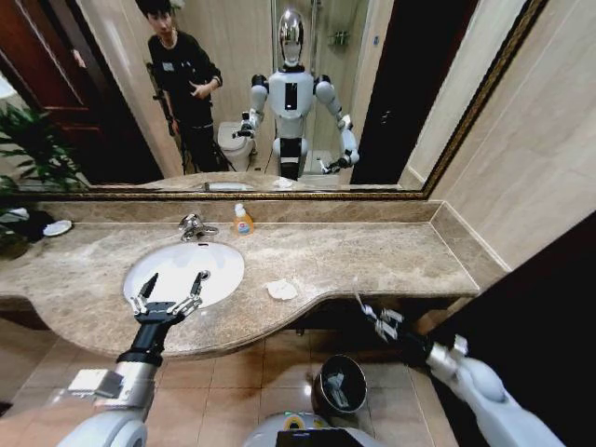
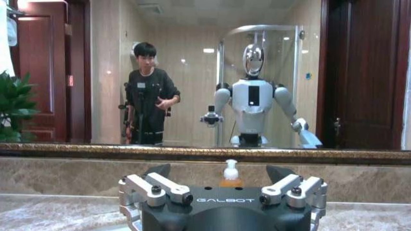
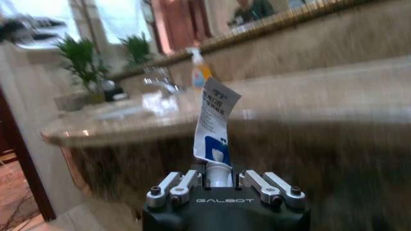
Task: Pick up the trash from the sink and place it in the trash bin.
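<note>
My right gripper [image 1: 375,315] is shut on a small white tube with a blue mark [image 3: 217,120]. It holds the tube upright, off the counter's front edge and above the floor. The trash bin [image 1: 340,384], round and dark with some pale bits inside, stands on the tiles below and slightly left of it. My left gripper [image 1: 169,291] hangs open over the near rim of the white oval sink [image 1: 183,267], nothing between its fingers [image 2: 157,188]. A crumpled white tissue [image 1: 281,290] lies on the marble counter just right of the sink.
A chrome tap [image 1: 194,226] and an orange pump soap bottle [image 1: 243,220] stand behind the basin against the mirror wall. A potted plant [image 1: 23,158] and a small dish [image 1: 57,227] sit at the counter's far left. A dark panel [image 1: 549,307] rises to my right.
</note>
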Available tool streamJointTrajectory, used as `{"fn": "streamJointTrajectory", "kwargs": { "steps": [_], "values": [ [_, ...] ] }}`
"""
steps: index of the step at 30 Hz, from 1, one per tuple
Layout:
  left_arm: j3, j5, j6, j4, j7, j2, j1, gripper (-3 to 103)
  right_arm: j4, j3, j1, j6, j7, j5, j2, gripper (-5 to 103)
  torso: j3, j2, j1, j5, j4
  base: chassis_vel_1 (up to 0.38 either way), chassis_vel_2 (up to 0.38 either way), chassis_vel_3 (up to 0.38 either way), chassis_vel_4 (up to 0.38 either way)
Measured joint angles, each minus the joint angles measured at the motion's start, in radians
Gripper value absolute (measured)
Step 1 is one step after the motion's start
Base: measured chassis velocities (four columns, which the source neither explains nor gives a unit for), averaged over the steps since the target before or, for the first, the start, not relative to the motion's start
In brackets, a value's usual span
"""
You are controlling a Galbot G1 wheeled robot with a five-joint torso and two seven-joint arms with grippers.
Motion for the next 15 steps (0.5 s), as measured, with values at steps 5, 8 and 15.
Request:
{"fn": "streamJointTrajectory", "kwargs": {
  "steps": [5, 8, 15],
  "values": [
    [0.000, 0.000, 0.000, 0.000, 0.000, 0.000, 0.000, 100, -0.066, -0.028, 0.002, 0.000, 0.030, -0.024, 0.041, 25, 0.000, 0.000, 0.000, -0.0002, 0.0002, 0.000, 0.000, 0.000, 0.000],
    [0.000, 0.000, 0.000, 0.000, 0.000, 0.000, 0.000, 100, -0.156, -0.052, 0.016, -0.012, 0.042, -0.055, 0.080, 25, 0.000, 0.000, 0.000, -0.0004, 0.0001, 0.000, 0.000, 0.000, 0.000],
    [0.000, 0.000, 0.000, 0.000, 0.000, 0.000, 0.000, 100, -0.375, -0.064, 0.083, 0.007, 0.003, -0.135, 0.137, 25, 0.000, 0.000, 0.000, -0.0001, 0.0001, 0.000, 0.000, 0.000, 0.000]
  ]
}}
